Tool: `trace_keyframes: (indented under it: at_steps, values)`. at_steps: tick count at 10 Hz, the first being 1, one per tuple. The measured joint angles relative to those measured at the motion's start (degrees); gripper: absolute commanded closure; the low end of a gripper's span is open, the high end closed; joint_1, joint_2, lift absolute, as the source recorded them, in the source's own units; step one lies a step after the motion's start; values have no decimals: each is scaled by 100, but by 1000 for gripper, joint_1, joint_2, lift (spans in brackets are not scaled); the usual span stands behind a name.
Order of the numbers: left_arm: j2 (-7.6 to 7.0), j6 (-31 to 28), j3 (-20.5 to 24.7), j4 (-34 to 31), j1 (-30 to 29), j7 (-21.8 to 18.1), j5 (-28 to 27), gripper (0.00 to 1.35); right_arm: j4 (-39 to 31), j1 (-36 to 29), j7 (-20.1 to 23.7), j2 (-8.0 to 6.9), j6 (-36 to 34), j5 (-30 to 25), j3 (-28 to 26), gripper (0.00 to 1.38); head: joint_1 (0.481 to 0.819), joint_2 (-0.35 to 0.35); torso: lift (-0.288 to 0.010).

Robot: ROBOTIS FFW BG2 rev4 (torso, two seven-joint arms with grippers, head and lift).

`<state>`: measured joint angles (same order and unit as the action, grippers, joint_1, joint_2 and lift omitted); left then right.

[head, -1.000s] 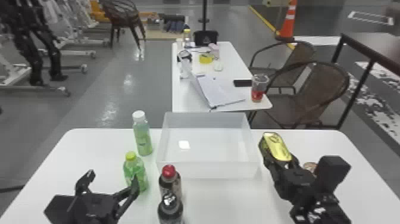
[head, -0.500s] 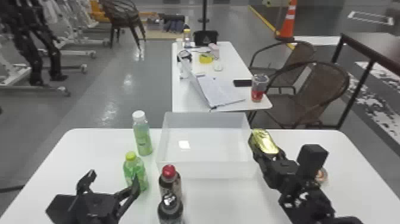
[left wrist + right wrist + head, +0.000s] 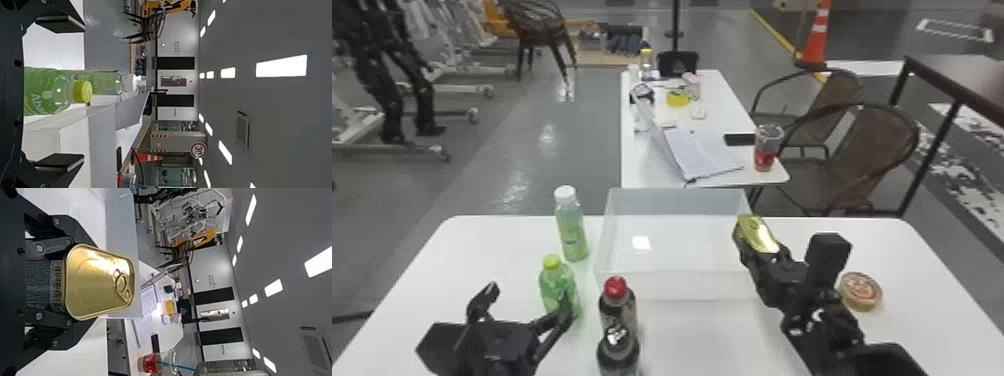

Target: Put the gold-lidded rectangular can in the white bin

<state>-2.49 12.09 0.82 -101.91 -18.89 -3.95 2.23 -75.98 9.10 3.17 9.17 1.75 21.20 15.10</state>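
Gold-lidded can (image 3: 96, 282), shiny rect. metal

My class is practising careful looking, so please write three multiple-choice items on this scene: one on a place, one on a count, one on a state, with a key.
1. Where is the gold-lidded can?
A) On a chair
B) In the right tool
C) On the floor

2. How many bottles stand on the near table?
A) Two
B) Three
C) Four

3. How are the fingers of the left tool?
A) Spread apart
B) Closed together
C) Clamped on the can

Key:
1: B, since the right wrist view shows the can gripped between two black fingers.
2: C, since the head view shows two green bottles and two dark ones.
3: A, since the left wrist view shows a wide gap between the fingertips.
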Motion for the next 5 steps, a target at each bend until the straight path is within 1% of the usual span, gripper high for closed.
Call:
trace_keyframes:
  at_steps: [3, 4, 5]
  values:
    - [-36, -19, -71, 59, 62, 0, 29, 142, 339, 474, 0, 4, 70, 72, 159, 1058, 549, 0, -100]
    - [-58, -22, -102, 84, 89, 0, 47, 142, 473, 651, 0, -8, 81, 103, 179, 1009, 549, 0, -100]
    - [-80, -23, -126, 103, 107, 0, 58, 142, 593, 809, 0, -29, 90, 166, 202, 1007, 549, 0, -100]
